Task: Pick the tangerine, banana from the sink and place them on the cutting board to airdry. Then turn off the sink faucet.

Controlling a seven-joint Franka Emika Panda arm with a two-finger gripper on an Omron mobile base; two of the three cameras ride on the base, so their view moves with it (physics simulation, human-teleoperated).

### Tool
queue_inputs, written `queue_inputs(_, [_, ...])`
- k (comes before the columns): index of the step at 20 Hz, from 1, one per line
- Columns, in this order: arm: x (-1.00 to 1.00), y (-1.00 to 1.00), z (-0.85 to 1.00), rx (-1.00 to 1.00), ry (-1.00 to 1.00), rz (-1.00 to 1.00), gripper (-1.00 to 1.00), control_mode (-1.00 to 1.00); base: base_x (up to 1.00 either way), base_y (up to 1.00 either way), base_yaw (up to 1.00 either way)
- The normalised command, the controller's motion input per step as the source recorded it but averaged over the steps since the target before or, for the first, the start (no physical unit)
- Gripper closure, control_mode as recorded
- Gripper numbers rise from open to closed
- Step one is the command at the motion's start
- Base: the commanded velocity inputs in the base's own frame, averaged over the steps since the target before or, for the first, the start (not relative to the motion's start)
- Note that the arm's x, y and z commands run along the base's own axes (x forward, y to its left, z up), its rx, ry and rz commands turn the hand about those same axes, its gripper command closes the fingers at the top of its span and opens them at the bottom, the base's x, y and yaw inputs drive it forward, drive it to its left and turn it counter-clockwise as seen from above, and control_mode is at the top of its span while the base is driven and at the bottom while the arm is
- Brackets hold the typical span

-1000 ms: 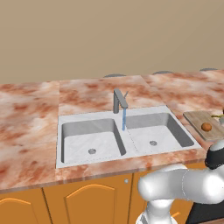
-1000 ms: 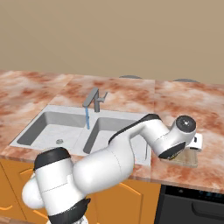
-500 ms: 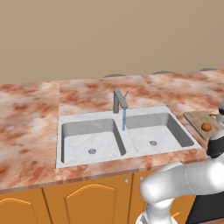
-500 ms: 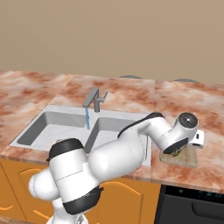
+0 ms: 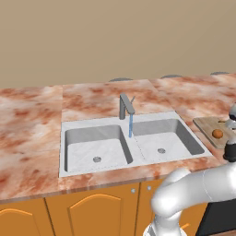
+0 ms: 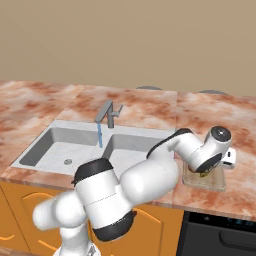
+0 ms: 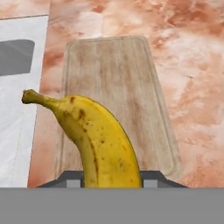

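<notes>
Gripper (image 7: 112, 186) clamped on banana (image 7: 98, 140) above cutting board (image 7: 127, 78); lower flat beside tangerine (image 5: 217, 133), then release.

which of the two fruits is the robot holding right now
The banana: in the hand view it rises from the gripper, shut on it above the cutting board. The tangerine lies free on the board.

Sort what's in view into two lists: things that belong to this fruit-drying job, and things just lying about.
Job:
- banana, held in the shut hand above the board
- tangerine, already on the board
- cutting board
- sink, both basins without fruit
- sink faucet, water running

Lying about:
- marble counter
- orange cabinet doors
</notes>
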Motion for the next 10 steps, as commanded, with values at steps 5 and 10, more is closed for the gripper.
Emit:
queue_inputs(5, [0.23,-0.15,-0.17,0.04,0.05,0.0,1.0,-1.0,0.0,0.0,0.0])
queue_inputs(10, [0.25,-0.16,-0.08,0.04,0.04,0.0,1.0,-1.0,0.0,0.0,0.0])
